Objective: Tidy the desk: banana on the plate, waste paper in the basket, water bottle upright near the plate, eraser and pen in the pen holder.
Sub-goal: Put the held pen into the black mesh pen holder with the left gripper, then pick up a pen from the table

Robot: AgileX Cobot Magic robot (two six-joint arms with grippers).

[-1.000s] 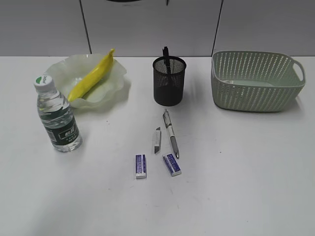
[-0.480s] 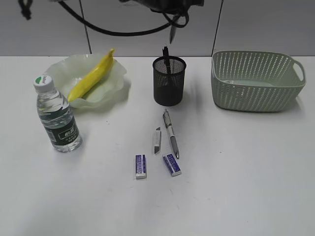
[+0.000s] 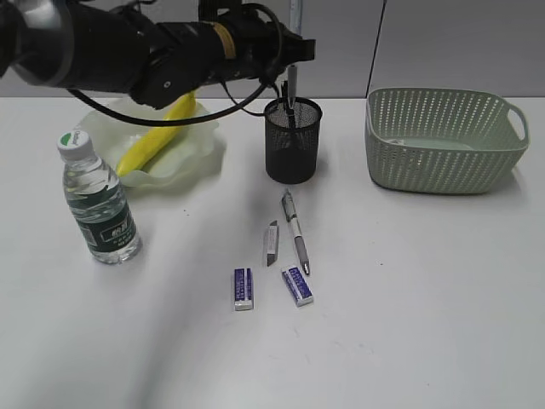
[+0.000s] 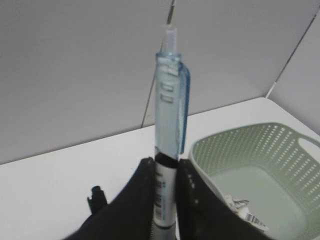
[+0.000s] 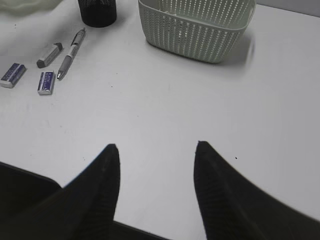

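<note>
Left gripper (image 4: pixel 165 185) grips a pen (image 4: pixel 167 125) upright, above pen holder (image 3: pixel 293 141) – right gripper (image 5: pixel 156 155) is released, nothing betw. fingers.

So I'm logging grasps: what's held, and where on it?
Left gripper pinches a pale blue pen by its lower barrel; right gripper is empty.

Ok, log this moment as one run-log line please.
left gripper: shut on pen above pen holder | right gripper: open, empty | desk: second pen, two erasers left

left jaws clamp clear blue pen (image 4: pixel 167 150) upright; basket (image 4: pixel 260 170) at right w/ paper scraps inside.
</note>
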